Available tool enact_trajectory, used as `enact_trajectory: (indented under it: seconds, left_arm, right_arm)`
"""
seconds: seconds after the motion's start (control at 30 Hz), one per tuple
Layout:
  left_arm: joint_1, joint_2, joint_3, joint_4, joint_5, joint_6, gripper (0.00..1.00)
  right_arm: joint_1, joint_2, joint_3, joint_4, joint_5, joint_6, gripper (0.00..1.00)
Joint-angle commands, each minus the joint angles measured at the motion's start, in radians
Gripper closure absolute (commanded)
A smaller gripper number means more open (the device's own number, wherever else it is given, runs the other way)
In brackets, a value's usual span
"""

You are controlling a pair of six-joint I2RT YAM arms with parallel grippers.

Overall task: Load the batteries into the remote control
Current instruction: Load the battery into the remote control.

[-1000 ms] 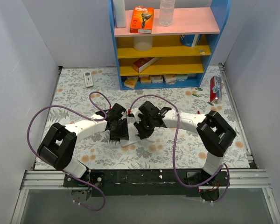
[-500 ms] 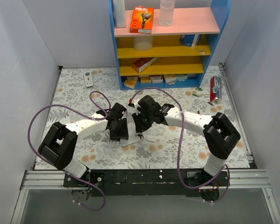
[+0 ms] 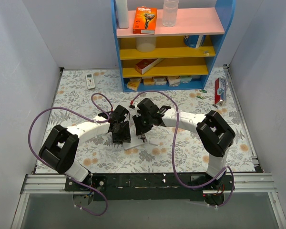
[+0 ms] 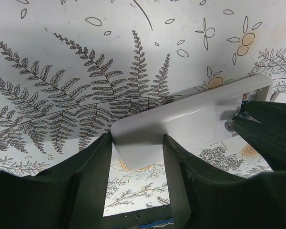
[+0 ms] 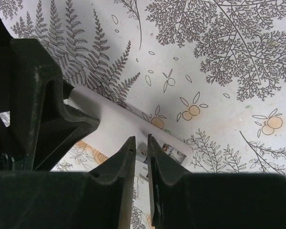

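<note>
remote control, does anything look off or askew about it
The remote control sits slanted, one end between the left gripper's fingers. Its other end appears open, battery bay exposed, under the right gripper. That fits the job; nothing looks cracked or spilled.

l pincer [image 4: 137, 138] part open, r pincer [image 5: 140, 139] parted a slit; both angled down, side-by-side.

I log: fern-print table [image 3: 76, 102]; on it, remote [image 4: 181, 119] between jaws of left gripper [image 4: 137, 138], small remote [image 3: 90, 80] and shelf [image 3: 195, 21] well beyond them.
</note>
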Motion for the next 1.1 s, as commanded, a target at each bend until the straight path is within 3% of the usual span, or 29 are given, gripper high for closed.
enact_trajectory:
  seconds: [0.0, 1.07]
  left_arm:
    - [-0.02, 0.058, -0.044, -0.007, -0.089, 0.01, 0.56]
    - [-0.02, 0.052, -0.042, -0.005, -0.086, 0.007, 0.57]
  right_arm:
    - [0.004, -0.002, 0.024, 0.028, -0.04, 0.004, 0.79]
    - [0.021, -0.002, 0.016, -0.07, -0.081, -0.121, 0.94]
